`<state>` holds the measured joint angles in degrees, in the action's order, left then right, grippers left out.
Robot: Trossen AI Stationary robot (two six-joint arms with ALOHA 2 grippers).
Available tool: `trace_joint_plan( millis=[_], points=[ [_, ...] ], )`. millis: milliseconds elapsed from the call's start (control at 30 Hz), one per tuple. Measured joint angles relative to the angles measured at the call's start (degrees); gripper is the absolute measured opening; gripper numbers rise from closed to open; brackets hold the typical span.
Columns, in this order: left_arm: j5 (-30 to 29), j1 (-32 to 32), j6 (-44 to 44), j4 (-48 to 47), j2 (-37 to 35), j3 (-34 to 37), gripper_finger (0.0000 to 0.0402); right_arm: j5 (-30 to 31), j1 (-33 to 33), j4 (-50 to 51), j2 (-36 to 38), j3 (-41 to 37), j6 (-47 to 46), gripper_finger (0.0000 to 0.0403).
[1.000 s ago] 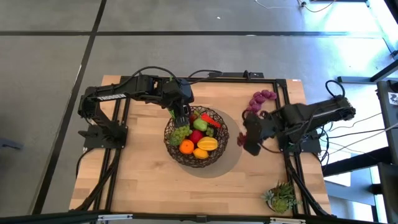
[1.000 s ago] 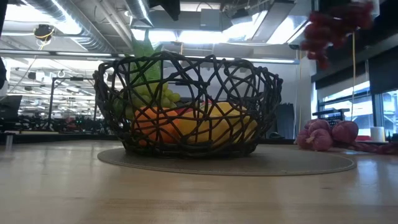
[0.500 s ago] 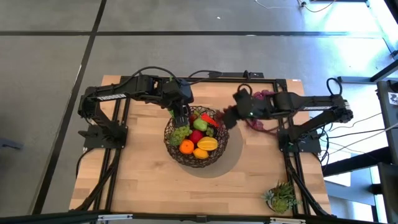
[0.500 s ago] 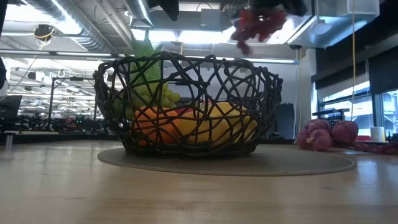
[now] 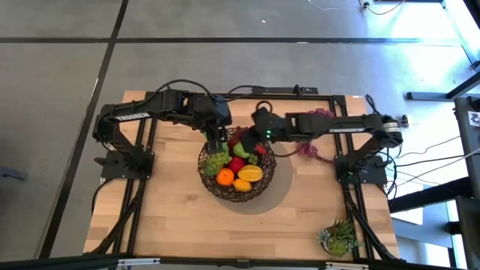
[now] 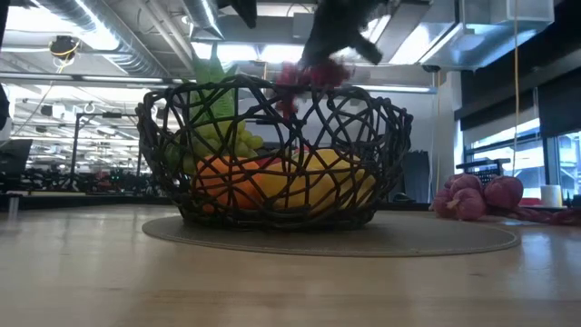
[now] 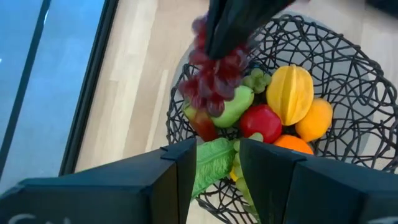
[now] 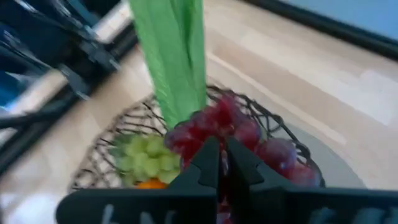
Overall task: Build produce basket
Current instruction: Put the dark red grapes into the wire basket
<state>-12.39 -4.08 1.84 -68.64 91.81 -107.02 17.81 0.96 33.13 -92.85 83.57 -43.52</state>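
The right gripper [image 5: 259,127] hangs over the far rim of the basket [image 5: 264,182], its fingers pinched tight on one bunch of red grapes [image 7: 214,78] — the bunch dangles just above the fruit already inside. The left gripper [image 5: 218,139] is over the basket's far-left side, its fingers [image 7: 180,168] a little apart and clamped on one long green leafy stalk [image 7: 208,165], which stands upright with its lower end among the fruit.

In the basket lie one bunch of green grapes [image 5: 217,160], one green fruit [image 7: 235,104], one red apple [image 7: 261,121], two oranges [image 5: 224,177], one yellow star fruit [image 7: 289,93] and one red chilli [image 5: 253,146].

The basket — a single dark wire bowl — sits on one round grey mat [image 6: 436,238] in the middle of the wooden table [image 5: 165,210]. One purple bunch [image 5: 319,115] lies on the table to the right of the basket, well apart from it. One spiky green plant [image 5: 341,238] stands at the near right corner.
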Motion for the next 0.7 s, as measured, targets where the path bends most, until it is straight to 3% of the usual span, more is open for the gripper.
trace_joint_plan(
  millis=[300,700],
  points=[
    [-0.01,0.00,-0.54,0.00,0.00,0.00,0.0112,-5.79,3.45,0.13,-7.64,0.00,3.40,0.0000],
    [-0.01,0.00,-0.54,-0.11,0.00,0.00,0.0112,-5.93,6.68,1.08,-9.91,-0.68,9.20,0.0000]
  ],
)
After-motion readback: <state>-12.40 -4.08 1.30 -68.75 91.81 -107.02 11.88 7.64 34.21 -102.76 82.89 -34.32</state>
